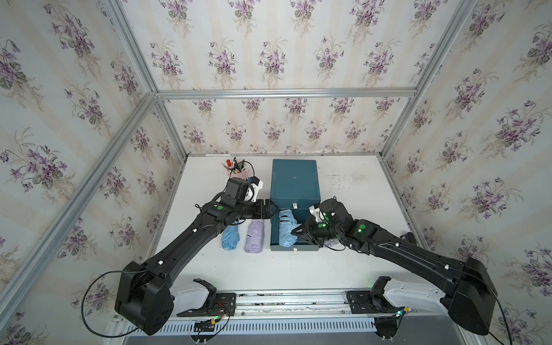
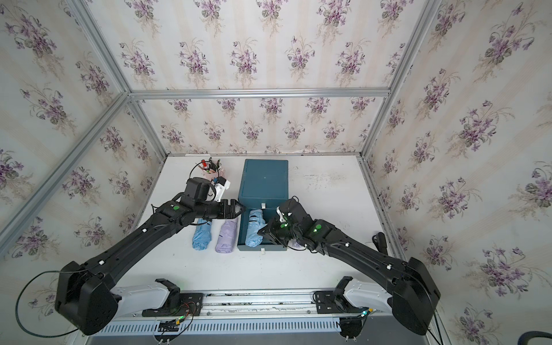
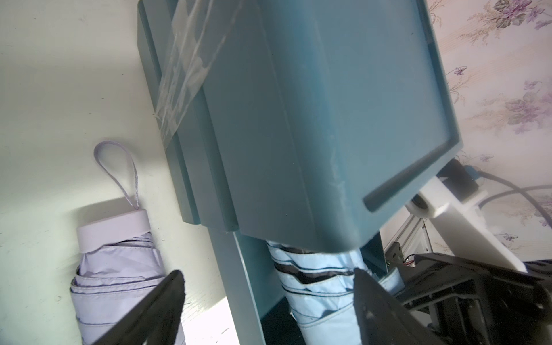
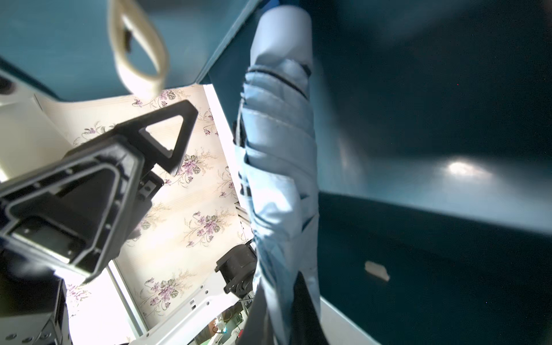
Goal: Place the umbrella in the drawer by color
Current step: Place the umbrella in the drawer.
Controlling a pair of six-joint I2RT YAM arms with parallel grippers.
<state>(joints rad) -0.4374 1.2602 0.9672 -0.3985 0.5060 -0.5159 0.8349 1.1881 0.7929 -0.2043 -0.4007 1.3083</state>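
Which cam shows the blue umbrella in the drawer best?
Right wrist: blue umbrella fills the frame, cap to folds. Both top views show it small, right arm overlapping. Left wrist sees only a strip.

Both top views look down from high (far off). Wrist views peek close past left claw and right claw, sharing the blue umbrella.

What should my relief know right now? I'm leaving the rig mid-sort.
Left gripper: open, empty, at the front corner of the teal cabinet.
Right gripper: shut on fabric of the blue umbrella.
Done: that umbrella lies in the open drawer.
Left: release it; the second blue umbrella and the lilac umbrella lie on the table, unsorted.
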